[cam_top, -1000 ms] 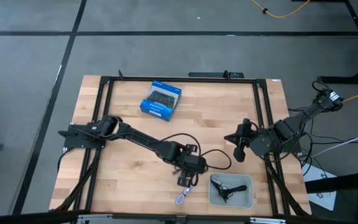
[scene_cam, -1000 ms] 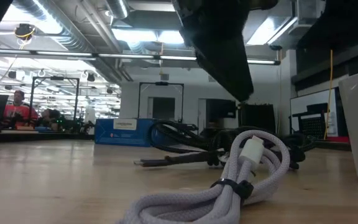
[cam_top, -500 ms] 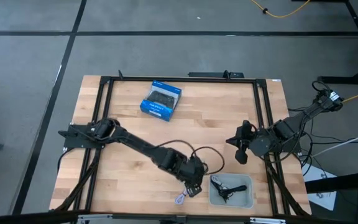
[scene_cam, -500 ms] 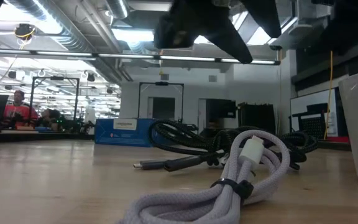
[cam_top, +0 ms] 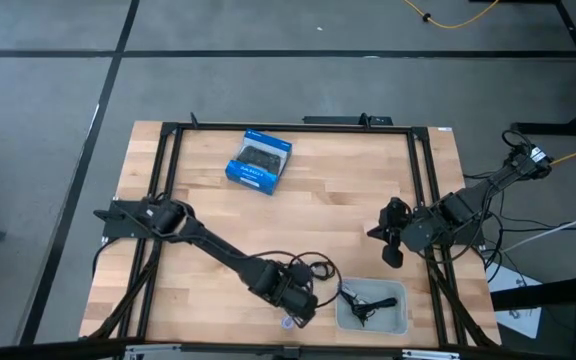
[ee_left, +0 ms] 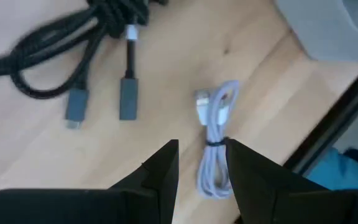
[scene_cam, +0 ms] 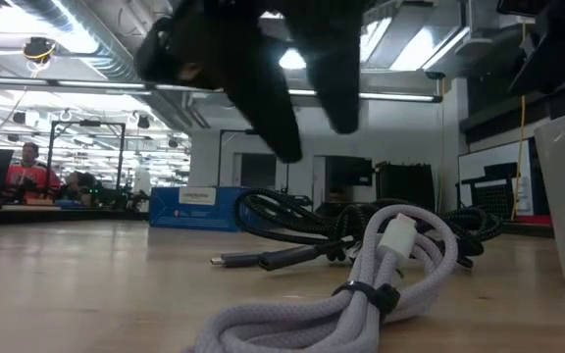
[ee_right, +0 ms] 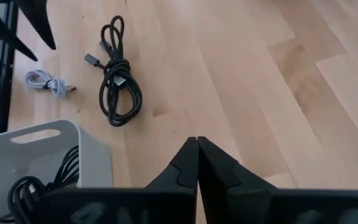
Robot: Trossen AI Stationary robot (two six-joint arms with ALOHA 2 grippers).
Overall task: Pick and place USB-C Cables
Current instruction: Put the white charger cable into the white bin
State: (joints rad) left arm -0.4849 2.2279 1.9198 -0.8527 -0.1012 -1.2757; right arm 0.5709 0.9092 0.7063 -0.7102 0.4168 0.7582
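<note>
Near the table's front edge, a bundled light grey USB-C cable [ee_left: 214, 138] lay on the wood beneath the left gripper [ee_left: 202, 163], its fingers apart.
A coiled black cable [ee_right: 118, 74] lay beside it; more black cable [ee_right: 33, 186] filled the grey bin [ee_right: 48, 134]. The right gripper [ee_right: 197, 146] waited closed.

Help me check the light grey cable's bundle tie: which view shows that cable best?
The low view: the light grey cable fills the foreground, its tie clear. The left wrist view shows it whole between the open left gripper fingers. The right wrist view shows it small; the high view mostly hides it.
</note>
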